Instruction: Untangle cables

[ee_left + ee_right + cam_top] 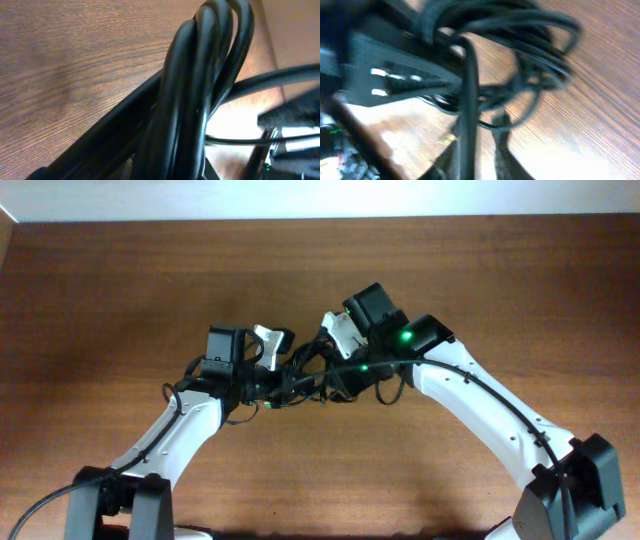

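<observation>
Cables (305, 378) hang in one black knot above mid-bench (100, 300), between both arms. Loops (200, 90) are bunched tight and the plug (395, 80) is caught among strands. Nothing looks separated, so nearly all the work is left. Left fingers (268, 336) and right fingers (340, 332) crowd the knot; can't tell if they are spread or pinching.

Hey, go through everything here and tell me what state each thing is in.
Cables: tangled in a black knot, loops overlapping.
Plug: unplugged, picture blurred.
Left gripper: at the knot; open or shut unclear.
Right gripper: at the knot; open or shut unclear.
</observation>
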